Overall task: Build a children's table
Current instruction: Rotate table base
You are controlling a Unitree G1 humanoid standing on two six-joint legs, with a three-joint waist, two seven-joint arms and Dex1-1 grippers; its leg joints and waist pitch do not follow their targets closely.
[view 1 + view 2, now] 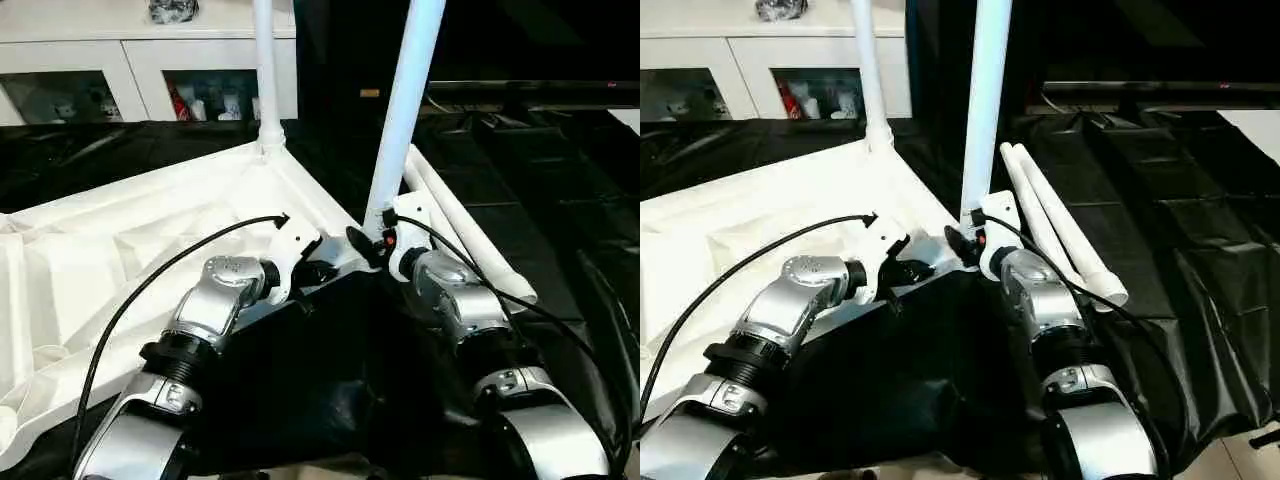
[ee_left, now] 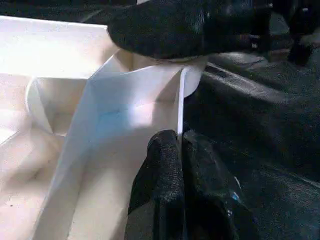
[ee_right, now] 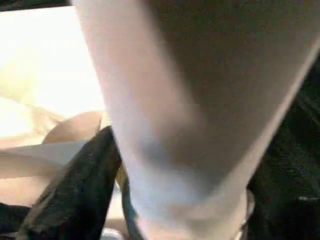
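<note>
Lying inverted, white table (image 1: 150,230), two legs upright

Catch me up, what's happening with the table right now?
The white tabletop lies upside down on the black sheet. One leg stands in the far corner socket. The right gripper is at the base of a second leg standing at the near corner, while the left gripper, jaws shut, pinches the tabletop's rim there. Two more legs lie alongside.

Two silver metal forearms (image 1: 215,295) with ribbed black collars end in white wrist housings (image 1: 296,245). A thin black cable (image 1: 130,300) loops along each. The claw fingers (image 2: 165,190) are black.
</note>
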